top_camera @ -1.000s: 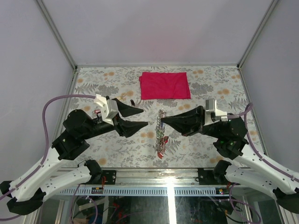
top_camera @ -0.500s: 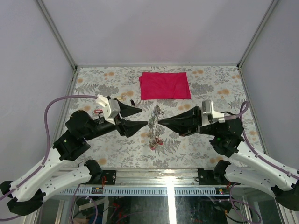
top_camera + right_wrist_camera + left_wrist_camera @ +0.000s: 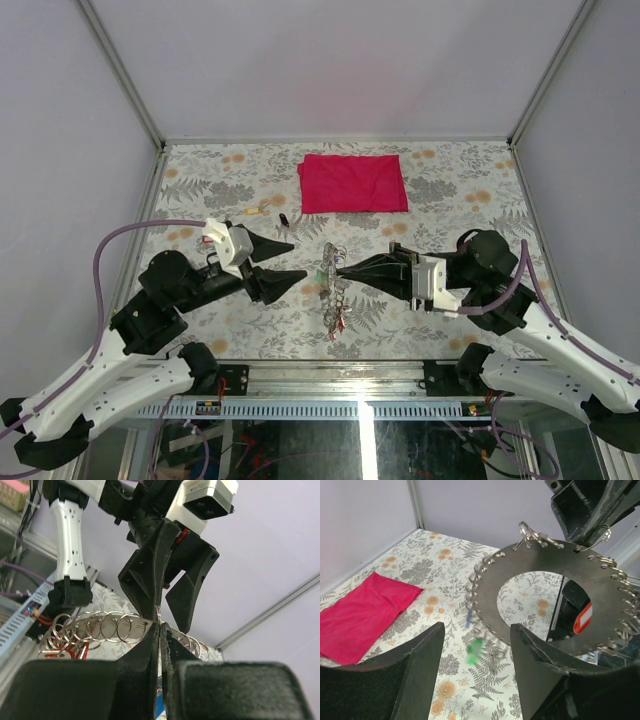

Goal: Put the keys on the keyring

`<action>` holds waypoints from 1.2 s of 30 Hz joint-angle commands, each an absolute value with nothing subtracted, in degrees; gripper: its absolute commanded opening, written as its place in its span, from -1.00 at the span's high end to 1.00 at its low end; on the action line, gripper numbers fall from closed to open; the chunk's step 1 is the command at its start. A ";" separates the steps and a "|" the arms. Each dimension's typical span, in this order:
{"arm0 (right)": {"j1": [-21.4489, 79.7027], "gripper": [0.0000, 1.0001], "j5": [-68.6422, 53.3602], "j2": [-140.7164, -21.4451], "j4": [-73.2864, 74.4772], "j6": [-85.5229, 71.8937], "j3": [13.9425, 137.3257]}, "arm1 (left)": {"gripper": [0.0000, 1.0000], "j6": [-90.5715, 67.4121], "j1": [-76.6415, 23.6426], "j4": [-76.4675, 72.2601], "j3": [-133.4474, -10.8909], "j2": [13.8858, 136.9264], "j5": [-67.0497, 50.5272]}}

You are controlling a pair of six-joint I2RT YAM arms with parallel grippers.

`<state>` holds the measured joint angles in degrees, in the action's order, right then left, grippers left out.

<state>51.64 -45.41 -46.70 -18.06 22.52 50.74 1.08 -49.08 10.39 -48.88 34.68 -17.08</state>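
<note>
Nearest the bases, the right claw (image 3: 340,268) is pinched shut on the rim of the ring (image 3: 330,272) and holds it off the table, straight out from its tips. The left claw (image 3: 298,258) faces it from the other side, jaws wide with nothing between them. Several keys (image 3: 338,318) hang just below the right claw's tips.

Beyond the left claw, two small loose pieces (image 3: 268,214) lie on the table (most likely keys not yet hung, though too small to be sure). Farther off, past both claws, lies the cloth (image 3: 352,183).

I judge the step in hand to be presenting the ring while the left claw goes for another key. The next move calls for the left claw to swing away from the ring to the far side, come down over one tiny key and close narrowly on it.

From above, the ring is only a tangle of metal. The left wrist view shows its flat face just ahead of the claw, the wide hole, wire loops (image 3: 600,560) along the rim, and green and red tags. The right wrist view shows the jaws meeting on the rim.
</note>
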 commanded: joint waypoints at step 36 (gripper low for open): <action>51.72 1.00 -10.00 -46.97 18.68 13.22 61.53 | -0.19 -10.72 -12.32 17.75 -49.45 60.52 -13.10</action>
<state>51.68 -15.75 -49.28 21.17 22.00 61.14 -8.58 -17.12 17.82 -48.21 58.33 -11.86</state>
